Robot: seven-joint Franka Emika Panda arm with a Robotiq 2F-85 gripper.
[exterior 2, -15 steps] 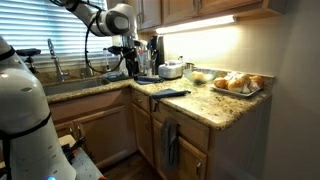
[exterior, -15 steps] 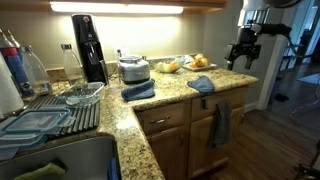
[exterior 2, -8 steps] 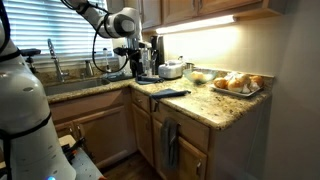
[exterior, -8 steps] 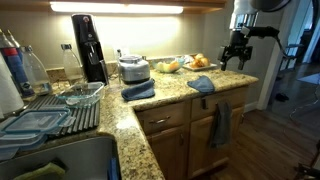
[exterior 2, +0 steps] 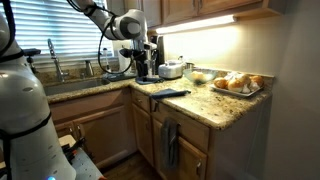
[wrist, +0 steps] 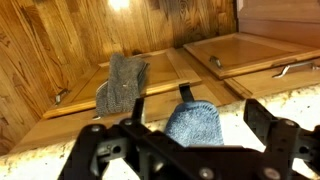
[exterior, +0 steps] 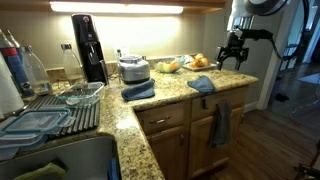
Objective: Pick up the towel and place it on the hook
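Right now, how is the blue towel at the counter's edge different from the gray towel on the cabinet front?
The blue towel lies bunched on the counter; the gray towel hangs down the cabinet front. The blue towel forms a rounded heap, the gray towel a longer draped strip. Colour differs: blue against gray. Both are cloth, and the open tool holds neither.

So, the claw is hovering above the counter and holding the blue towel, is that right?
Not quite: the claw hovers above the counter, but it holds nothing. The wrist view shows its jaws open and empty, while the blue towel lies on the counter's edge.
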